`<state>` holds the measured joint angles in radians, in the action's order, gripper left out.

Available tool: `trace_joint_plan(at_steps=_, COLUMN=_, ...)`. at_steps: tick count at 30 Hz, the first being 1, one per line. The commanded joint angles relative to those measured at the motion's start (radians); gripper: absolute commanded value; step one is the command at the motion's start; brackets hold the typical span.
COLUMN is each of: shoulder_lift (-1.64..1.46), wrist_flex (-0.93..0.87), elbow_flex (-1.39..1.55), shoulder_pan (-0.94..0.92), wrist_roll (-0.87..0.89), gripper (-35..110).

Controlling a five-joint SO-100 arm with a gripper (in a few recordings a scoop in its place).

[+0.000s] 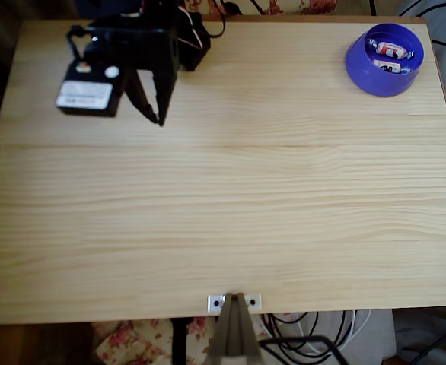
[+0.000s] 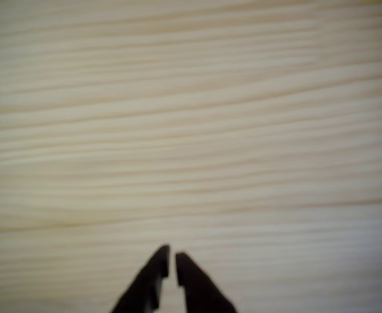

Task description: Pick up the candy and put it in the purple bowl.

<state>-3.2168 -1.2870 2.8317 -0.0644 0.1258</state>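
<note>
- tool (image 1: 157,118) closed, gripping nothing, top left over counter (image 1: 223,198), overhead view
- two candies (image 1: 390,57) inside purple bowl (image 1: 364,72), top right

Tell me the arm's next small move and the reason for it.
Probably just a slight shift toward the front and right: two wrapped candies already lie inside the purple bowl, and the pincer sits nearly shut, holding nothing, at the table's far-left corner in the overhead view.
</note>
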Motion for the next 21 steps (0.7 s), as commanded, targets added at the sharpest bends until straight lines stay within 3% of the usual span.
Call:
trace_joint_plan(at_steps=1, shoulder_lift=-0.081, wrist_flex=-0.011, elbow_flex=0.029, shoulder_pan=0.021, wrist_roll=-0.008, gripper=-1)
trace_joint_plan(at_steps=21, shoulder_lift=-0.081, wrist_flex=0.069, elbow_flex=0.138, shoulder_pan=-0.008, wrist_roll=0.086, gripper=-1)
